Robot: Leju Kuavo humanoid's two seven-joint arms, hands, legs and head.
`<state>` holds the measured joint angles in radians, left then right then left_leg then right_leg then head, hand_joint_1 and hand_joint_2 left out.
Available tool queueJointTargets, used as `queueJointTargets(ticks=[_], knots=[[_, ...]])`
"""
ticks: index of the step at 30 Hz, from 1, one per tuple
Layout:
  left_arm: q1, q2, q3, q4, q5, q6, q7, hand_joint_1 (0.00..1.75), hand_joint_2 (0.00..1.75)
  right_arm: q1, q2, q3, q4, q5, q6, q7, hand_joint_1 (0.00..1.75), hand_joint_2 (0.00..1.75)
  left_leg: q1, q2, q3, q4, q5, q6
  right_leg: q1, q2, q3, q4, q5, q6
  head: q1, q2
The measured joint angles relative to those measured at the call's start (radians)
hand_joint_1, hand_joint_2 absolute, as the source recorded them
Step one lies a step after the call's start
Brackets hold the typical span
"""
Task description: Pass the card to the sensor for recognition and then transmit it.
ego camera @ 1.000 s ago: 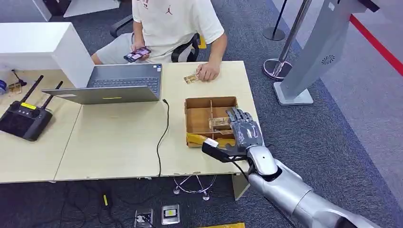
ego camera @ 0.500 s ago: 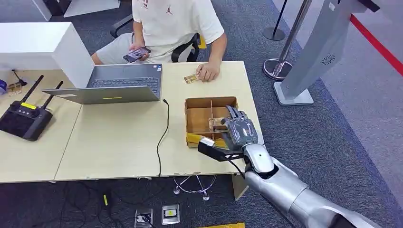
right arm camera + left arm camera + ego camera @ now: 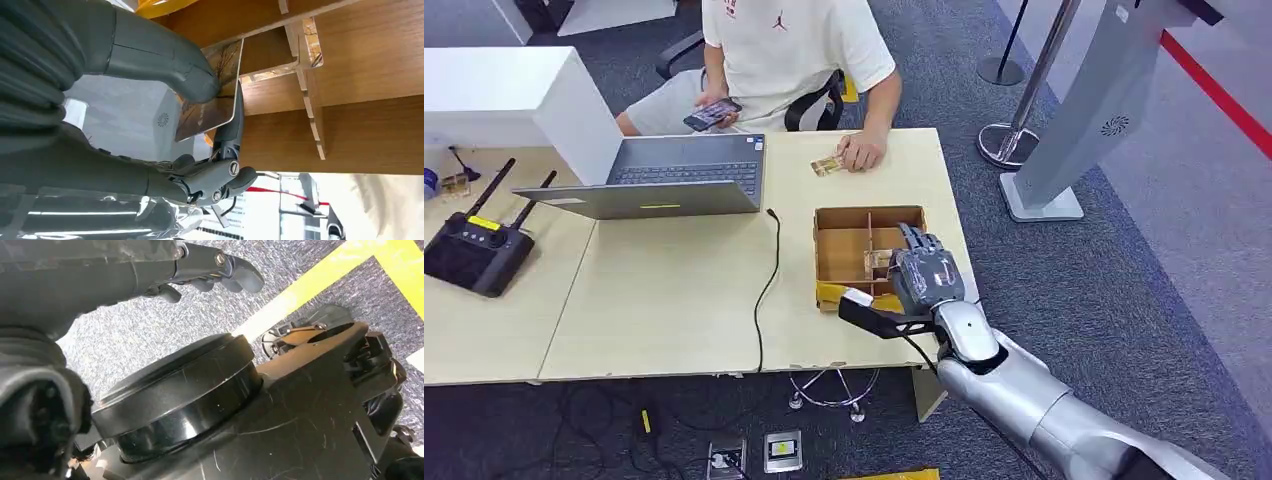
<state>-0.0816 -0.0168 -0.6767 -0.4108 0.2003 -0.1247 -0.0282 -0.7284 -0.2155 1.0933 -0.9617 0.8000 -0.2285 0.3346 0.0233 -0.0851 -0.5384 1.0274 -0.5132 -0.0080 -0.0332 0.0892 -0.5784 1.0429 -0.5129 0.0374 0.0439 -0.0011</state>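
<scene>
Fingers (image 3: 921, 262) of the right hand (image 3: 927, 281) are seen from the head view reaching into the divided cardboard box (image 3: 849, 222) on the tabletop (image 3: 674, 290). In the right wrist view the card (image 3: 212, 102) is pinched by thumb and finger at one edge — thin, stiff, light and likely slippery, so it is best held by its flat faces. In the left wrist view the left hand (image 3: 125, 270) is seen hanging, fingers open, holding nothing.

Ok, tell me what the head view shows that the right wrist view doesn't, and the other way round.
Head view alone: the laptop, the black remote and a seated person's hand resting on the table.
Right wrist view alone: the thumb and a finger pinching the card.
Both: the right robot hand at the divided wooden box.
</scene>
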Motion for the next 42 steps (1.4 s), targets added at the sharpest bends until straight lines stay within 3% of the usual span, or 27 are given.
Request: queueJointTargets(ticks=[10,21,32,42], knots=[[0.001,-0.001,0.001,0.000,-0.012,0.000,0.000,0.00,0.00,0.000,0.000,0.000,0.003,-0.004,-0.008,0.000,1.75,1.75,0.000,0.000,0.000,0.000,0.000,0.000,0.000,0.000,0.000,0.000,0.000,0.000,0.000,0.000],[0.003,-0.004,0.005,0.000,-0.082,0.000,0.000,0.00,0.00,-0.037,-0.003,0.000,-0.024,0.079,-0.103,0.019,1.75,1.75,0.000,0.000,0.000,0.000,0.000,0.000,0.000,0.000,0.000,0.000,0.000,0.000,0.000,0.000],[0.008,-0.006,0.006,-0.003,-0.051,0.000,0.010,0.00,0.00,-0.180,-0.035,-0.007,-0.198,0.167,-0.011,0.056,1.75,1.75,0.000,0.001,0.001,0.000,0.000,0.000,0.000,0.000,0.000,0.000,0.000,0.000,0.000,0.000],[0.008,0.001,-0.009,-0.018,-0.040,0.000,0.050,0.00,0.00,-0.270,-0.035,0.002,-0.197,0.138,0.084,0.051,1.75,1.75,0.000,0.000,0.000,0.000,0.000,0.000,0.000,0.000,0.000,0.000,0.000,0.000,0.000,0.000]])
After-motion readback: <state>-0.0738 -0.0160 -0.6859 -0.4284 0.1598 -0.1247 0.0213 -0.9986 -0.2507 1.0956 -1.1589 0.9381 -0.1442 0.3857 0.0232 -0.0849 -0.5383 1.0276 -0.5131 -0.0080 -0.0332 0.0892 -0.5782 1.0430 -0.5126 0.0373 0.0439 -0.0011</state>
